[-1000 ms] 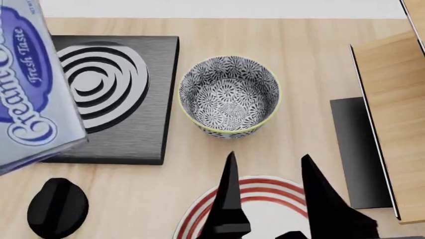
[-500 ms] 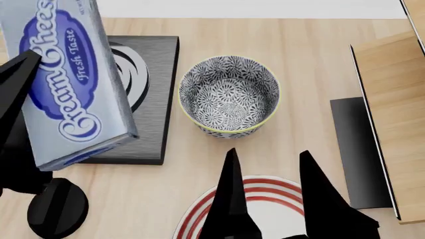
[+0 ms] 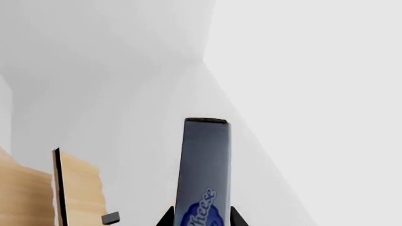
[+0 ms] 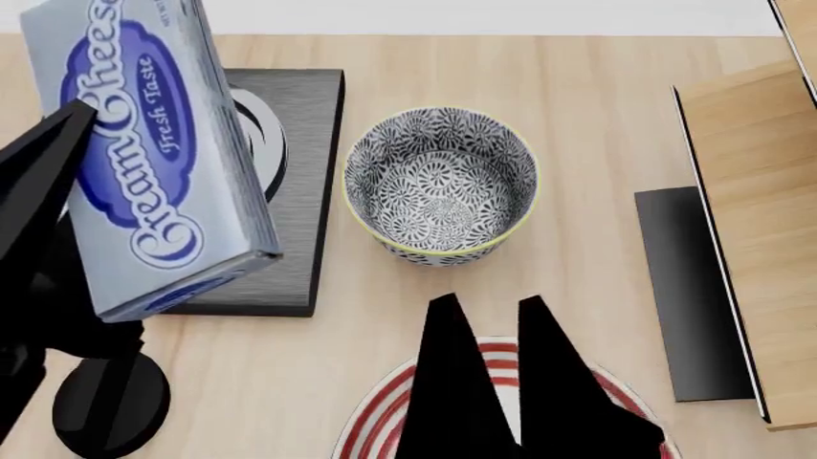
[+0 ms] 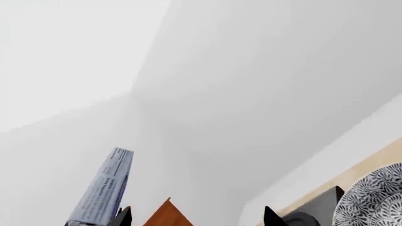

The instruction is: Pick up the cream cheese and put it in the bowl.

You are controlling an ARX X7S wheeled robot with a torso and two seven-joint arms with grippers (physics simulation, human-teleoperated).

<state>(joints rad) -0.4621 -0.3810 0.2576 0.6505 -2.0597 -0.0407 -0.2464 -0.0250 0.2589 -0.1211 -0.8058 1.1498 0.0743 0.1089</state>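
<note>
The cream cheese (image 4: 153, 163), a light-blue box with a dark-blue oval, hangs tilted in the air at the left, above the black burner slab. My left gripper (image 4: 115, 239) is shut on it. One black finger (image 4: 38, 182) shows at the box's left and the other is hidden behind it. In the left wrist view the box (image 3: 206, 174) stands between the two fingertips of the left gripper (image 3: 201, 217). The blue-and-white bowl (image 4: 441, 186) stands empty to the right of the box. My right gripper (image 4: 487, 304) is open and empty, just in front of the bowl over the plate.
A black burner slab (image 4: 300, 191) lies left of the bowl, with a black knob (image 4: 109, 402) in front of it. A red-striped white plate (image 4: 383, 421) sits at the front. A wooden cabinet (image 4: 766, 220) and a dark panel (image 4: 690, 287) stand at the right.
The cream cheese and my left gripper have moved right, toward the bowl. In the head view my right gripper's fingers now stand closer together.
</note>
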